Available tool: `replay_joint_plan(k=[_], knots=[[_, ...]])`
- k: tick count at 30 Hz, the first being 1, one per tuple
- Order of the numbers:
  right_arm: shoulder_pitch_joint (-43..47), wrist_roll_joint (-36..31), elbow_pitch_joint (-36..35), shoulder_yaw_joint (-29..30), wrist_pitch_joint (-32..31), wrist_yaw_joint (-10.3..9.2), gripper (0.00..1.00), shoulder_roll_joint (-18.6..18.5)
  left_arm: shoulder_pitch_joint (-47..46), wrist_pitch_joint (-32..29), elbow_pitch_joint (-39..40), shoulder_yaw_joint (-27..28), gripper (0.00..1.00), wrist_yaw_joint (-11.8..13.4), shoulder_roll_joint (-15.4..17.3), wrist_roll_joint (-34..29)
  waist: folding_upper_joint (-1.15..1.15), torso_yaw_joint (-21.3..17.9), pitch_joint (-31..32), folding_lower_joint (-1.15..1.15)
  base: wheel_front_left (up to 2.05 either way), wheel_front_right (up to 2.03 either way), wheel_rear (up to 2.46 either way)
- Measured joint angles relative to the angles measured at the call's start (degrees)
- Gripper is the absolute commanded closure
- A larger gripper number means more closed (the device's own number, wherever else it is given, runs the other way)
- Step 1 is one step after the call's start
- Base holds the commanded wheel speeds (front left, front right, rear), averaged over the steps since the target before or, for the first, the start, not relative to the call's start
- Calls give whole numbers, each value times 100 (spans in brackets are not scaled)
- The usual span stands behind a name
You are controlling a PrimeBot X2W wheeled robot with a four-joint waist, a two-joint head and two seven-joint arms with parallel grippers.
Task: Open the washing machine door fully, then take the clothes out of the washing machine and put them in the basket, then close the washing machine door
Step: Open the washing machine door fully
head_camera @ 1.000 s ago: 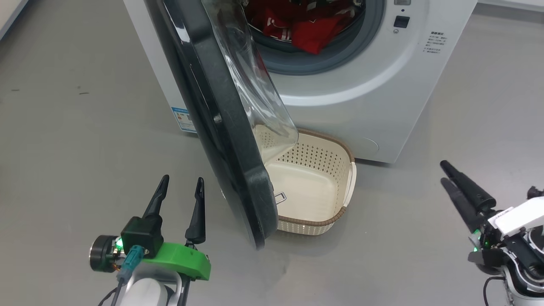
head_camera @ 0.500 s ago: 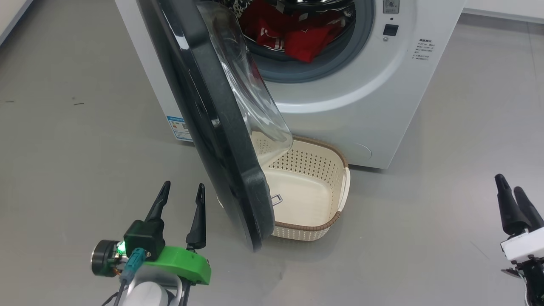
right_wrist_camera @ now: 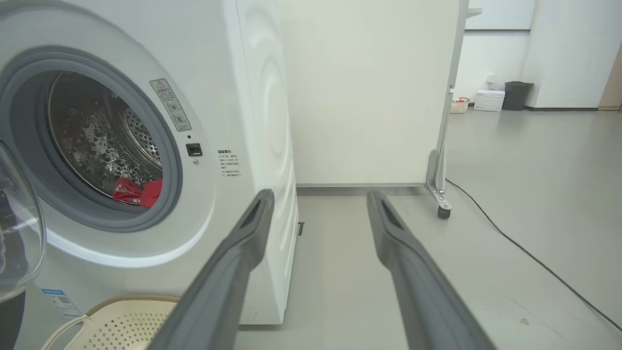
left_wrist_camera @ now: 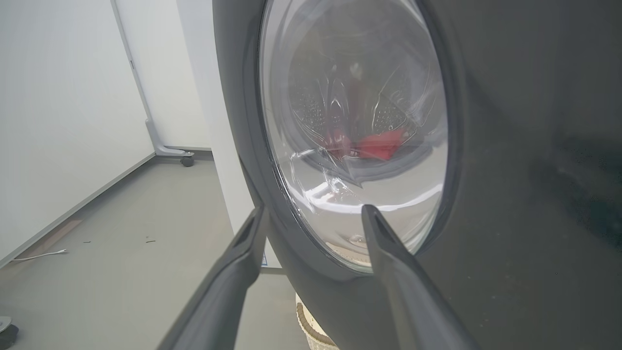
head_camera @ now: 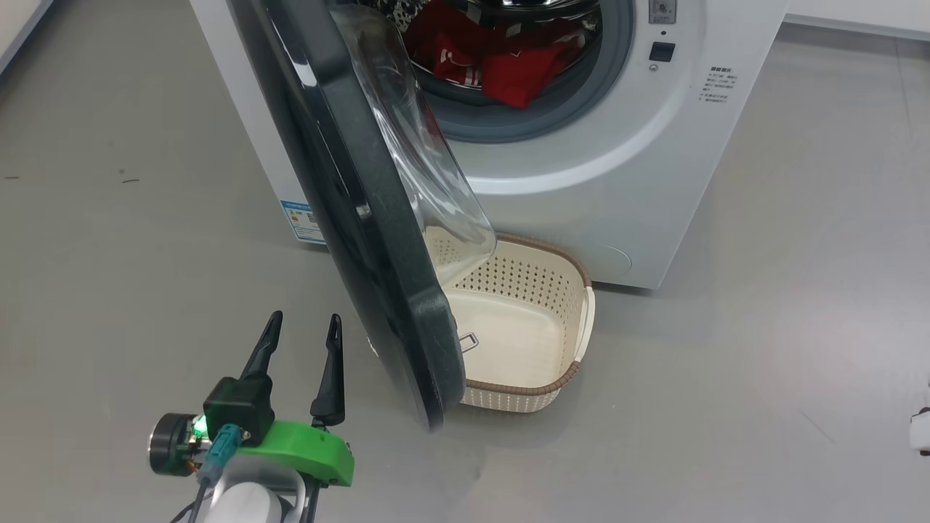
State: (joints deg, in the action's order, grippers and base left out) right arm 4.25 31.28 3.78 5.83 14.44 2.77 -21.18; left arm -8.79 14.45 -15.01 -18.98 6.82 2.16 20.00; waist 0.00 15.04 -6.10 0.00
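The white washing machine (head_camera: 617, 181) stands at the top of the head view. Its black-rimmed door (head_camera: 363, 218) is swung partly out, with the glass bowl (head_camera: 421, 160) facing the drum. Red clothes (head_camera: 512, 69) lie in the drum mouth. The cream basket (head_camera: 519, 388) sits on the floor under the door, nothing in it. My left gripper (head_camera: 305, 319) is open on the door's outer side, close to its lower rim. In the left wrist view the left gripper (left_wrist_camera: 313, 210) faces the door (left_wrist_camera: 510, 194). The right gripper (right_wrist_camera: 319, 194) is open with nothing in it, pointing past the machine's right corner (right_wrist_camera: 257, 121). The clothes (right_wrist_camera: 138, 191) and basket (right_wrist_camera: 121, 321) show there too.
A white partition on castors (right_wrist_camera: 440, 206) stands right of the machine. A black cable (right_wrist_camera: 534, 260) runs across the grey floor. A dark bin (right_wrist_camera: 517, 95) and boxes sit far back. Left of the machine are a wall and another castor (left_wrist_camera: 187, 159).
The right gripper has drawn back out of the head view at the lower right. The head camera has shifted a little. The left gripper stays open in about the same place.
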Motion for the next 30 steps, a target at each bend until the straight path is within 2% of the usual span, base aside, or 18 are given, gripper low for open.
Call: replay_joint_plan(k=[6,14,30], knots=[[90,-355,96,-252,-1,-143,0,22,1,0,-33,8,0,0,0,0,0,-16,8,0,0,0,0],[214,-591,207,-653,-1,-242,0,434,2,0,-64,8,0,0,0,1,0,-17,41,0,0,0,0],[219,-888,233,-1150,0,-234,0,896,29,0,-111,8,0,0,0,1,0,1,98,0,0,0,0]])
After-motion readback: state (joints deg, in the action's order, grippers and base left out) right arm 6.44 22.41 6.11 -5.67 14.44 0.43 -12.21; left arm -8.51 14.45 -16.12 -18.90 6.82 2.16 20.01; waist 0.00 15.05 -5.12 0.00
